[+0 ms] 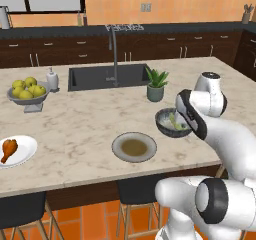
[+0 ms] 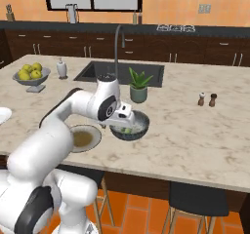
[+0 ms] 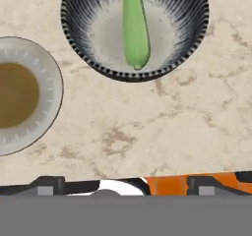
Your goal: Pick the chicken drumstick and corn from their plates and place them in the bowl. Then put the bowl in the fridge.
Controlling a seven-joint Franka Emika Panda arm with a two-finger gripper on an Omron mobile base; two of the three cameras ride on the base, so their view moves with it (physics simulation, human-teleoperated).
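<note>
Although the corn point(image 3: 135, 28) already lies inside the bowl point(image 3: 78, 38), green husk up, the chicken drumstick point(image 1: 8, 149) sits on its white plate point(image 1: 27, 151) at the far left of the worktop point(image 1: 90, 119), well apart from the arm. The claw point(image 2: 128, 117) hangs just over the bowl with its jaws spread wide and nothing between them. The grey-rimmed plate point(image 1: 134, 147) beside the bowl has what looks like brown sauce in it. The long sweep left is the likely trouble: a low path could clip the bowl's rim or that plate and shift them. The drumstick tapers, so a pinch near the thin bone end may let it swing or slip out. The fruit bowl of lemons point(image 1: 27, 91) stands behind the white plate, well clear of it.
</note>
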